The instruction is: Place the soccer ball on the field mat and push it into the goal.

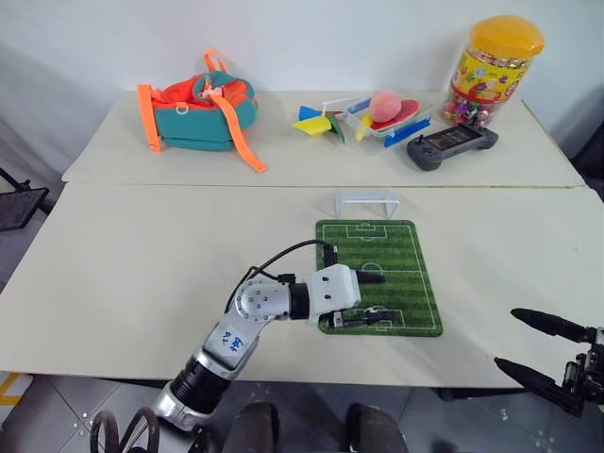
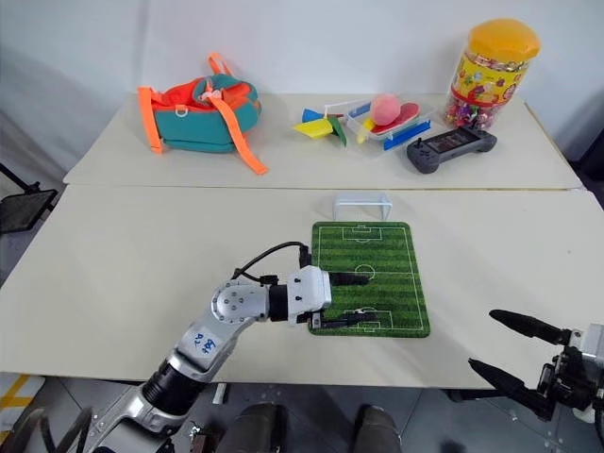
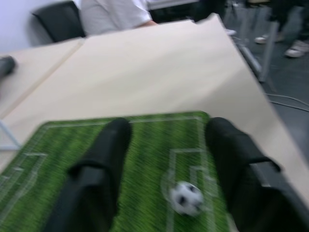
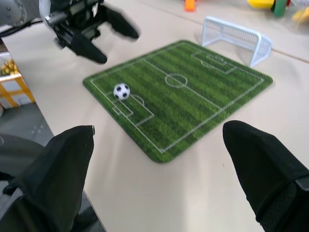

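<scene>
The soccer ball (image 4: 121, 91), tiny and white with black patches, lies on the field mat (image 1: 396, 245) in the penalty area at the end nearest me. In the left wrist view the soccer ball (image 3: 187, 197) rests on the grass below the gap between the fingers, touching neither. My left gripper (image 1: 373, 297) hovers open over that near end, pointing right across the mat. The white goal (image 1: 366, 201) stands on the table at the mat's far edge. Over the table's near right edge, my right gripper (image 1: 506, 338) is open and holds nothing.
On the far table lie an orange and teal backpack (image 1: 198, 109), coloured paper pieces (image 1: 319, 121), a clear tray (image 1: 408, 125) holding a pink ball, a grey game controller (image 1: 453, 143) and a yellow-lidded jar (image 1: 495, 66). A person in white (image 3: 116, 14) is beyond the table.
</scene>
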`<state>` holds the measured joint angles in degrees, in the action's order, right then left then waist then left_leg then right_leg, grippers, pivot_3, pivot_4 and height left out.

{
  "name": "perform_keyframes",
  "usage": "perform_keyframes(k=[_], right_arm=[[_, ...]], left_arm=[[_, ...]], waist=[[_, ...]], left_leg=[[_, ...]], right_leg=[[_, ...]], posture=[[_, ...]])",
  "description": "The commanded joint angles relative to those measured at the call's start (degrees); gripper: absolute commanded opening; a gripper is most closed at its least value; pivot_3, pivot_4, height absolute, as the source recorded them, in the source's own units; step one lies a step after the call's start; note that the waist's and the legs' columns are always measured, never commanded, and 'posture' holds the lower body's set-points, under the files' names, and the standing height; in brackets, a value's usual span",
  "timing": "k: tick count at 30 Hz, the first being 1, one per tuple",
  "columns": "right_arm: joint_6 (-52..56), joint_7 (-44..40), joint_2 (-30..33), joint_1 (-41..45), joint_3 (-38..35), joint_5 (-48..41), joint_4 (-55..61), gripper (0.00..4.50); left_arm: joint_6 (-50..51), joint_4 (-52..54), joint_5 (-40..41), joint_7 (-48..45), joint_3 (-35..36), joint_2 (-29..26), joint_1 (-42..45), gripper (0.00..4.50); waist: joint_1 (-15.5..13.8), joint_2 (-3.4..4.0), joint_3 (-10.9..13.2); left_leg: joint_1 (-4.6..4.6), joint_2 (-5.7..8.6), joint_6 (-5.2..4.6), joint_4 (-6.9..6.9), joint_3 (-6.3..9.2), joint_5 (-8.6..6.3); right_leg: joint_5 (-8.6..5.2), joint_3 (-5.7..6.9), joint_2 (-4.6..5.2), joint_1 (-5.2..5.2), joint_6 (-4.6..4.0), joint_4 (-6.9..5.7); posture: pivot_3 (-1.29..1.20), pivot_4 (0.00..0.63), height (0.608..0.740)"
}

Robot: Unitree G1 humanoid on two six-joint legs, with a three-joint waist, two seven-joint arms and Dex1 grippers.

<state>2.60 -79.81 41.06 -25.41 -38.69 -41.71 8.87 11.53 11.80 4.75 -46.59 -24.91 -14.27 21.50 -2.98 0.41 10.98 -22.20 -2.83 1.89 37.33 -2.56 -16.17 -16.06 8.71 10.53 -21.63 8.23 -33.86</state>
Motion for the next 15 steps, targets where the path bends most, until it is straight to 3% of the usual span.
perform_keyframes(k=[1,5,10,15], right_arm=[[-0.6,-0.7,-0.3,0.0,-1.2,-1.4,0.4,4.5],[-0.6,0.7,-0.5,0.3,-0.4,-0.4,1.1,4.5],[-0.7,1.8,-0.9,-0.9,-0.3,0.4,2.1,4.5],[-0.9,3.4,-2.4,-2.8,-0.5,1.0,4.0,4.5]], left_arm=[[3.1,3.4,1.9,-0.1,-0.4,0.2,-0.8,1.35],[7.4,3.4,4.0,-4.1,-1.6,-1.0,0.1,0.1],[10.4,1.7,5.4,-9.1,-3.6,-2.7,1.8,0.02],[7.4,-4.6,2.5,-7.3,-4.6,-0.8,4.0,0.02]], waist=[[0.0,0.0,0.0],[0.0,0.0,0.0],[0.0,0.01,0.0],[-0.1,0.03,0.0]], left_leg=[[0.0,0.0,-0.01,0.02,0.0,-0.01],[-0.01,0.0,-0.06,0.08,0.01,-0.04],[0.0,0.0,-0.03,0.04,0.01,-0.02],[-0.01,0.0,-0.01,0.08,0.0,-0.01]], right_leg=[[0.0,0.0,0.0,0.0,0.0,0.0],[0.0,0.0,0.0,0.02,0.0,-0.01],[0.0,0.0,0.0,0.01,0.0,-0.01],[0.0,0.0,0.0,0.01,0.0,-0.01]], posture=[[0.0,0.15,0.74],[0.0,0.15,0.74],[0.0,0.15,0.74],[0.0,0.15,0.74]])
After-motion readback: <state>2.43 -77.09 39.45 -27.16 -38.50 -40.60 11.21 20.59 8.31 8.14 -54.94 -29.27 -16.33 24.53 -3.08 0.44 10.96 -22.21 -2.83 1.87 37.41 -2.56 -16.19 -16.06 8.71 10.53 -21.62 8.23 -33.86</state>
